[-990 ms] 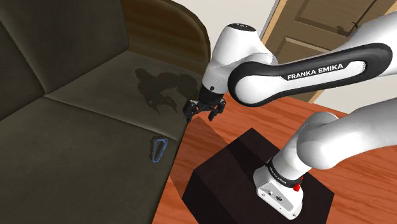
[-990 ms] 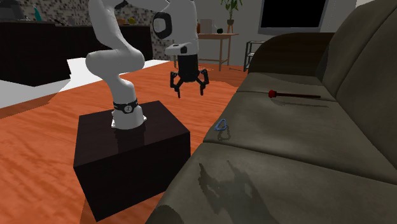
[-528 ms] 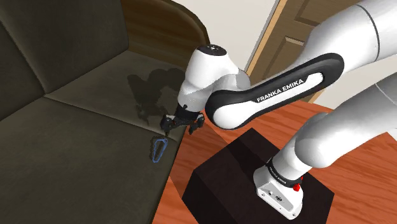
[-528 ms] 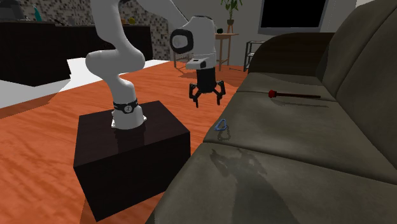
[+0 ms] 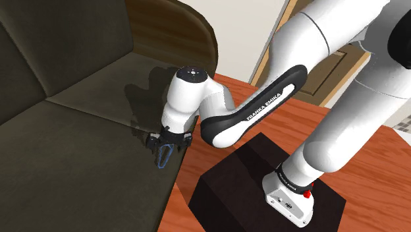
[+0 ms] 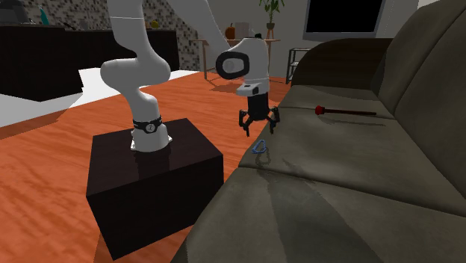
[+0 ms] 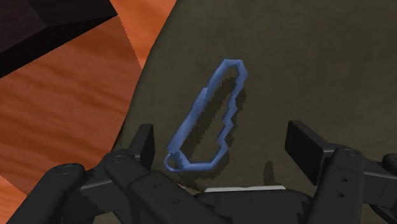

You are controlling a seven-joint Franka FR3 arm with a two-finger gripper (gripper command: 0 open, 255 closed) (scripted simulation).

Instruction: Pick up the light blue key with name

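Note:
The blue key (image 5: 163, 158) lies flat on the dark sofa seat (image 5: 72, 151), close to the cushion's front edge. In the second exterior view the key (image 6: 260, 147) sits just under my gripper (image 6: 258, 128). My black gripper (image 5: 166, 143) hovers a short way above it, open, holding nothing. In the wrist view the key (image 7: 210, 118) is a thin blue outline with a small ring at one end, lying between and just ahead of my spread fingers (image 7: 143, 145), which do not touch it; my gripper (image 7: 222, 149) is centred near its ring end.
A thin dark stick with a red tip (image 6: 343, 112) lies farther along the sofa seat. My dark box stand (image 5: 263, 188) rests on the orange wood floor (image 6: 45, 179) beside the sofa. The sofa back (image 6: 426, 82) rises behind the seat.
The arm has swung down and toward the sofa's front edge. My gripper went from above the floor to just over the key, staying open. The key has not moved.

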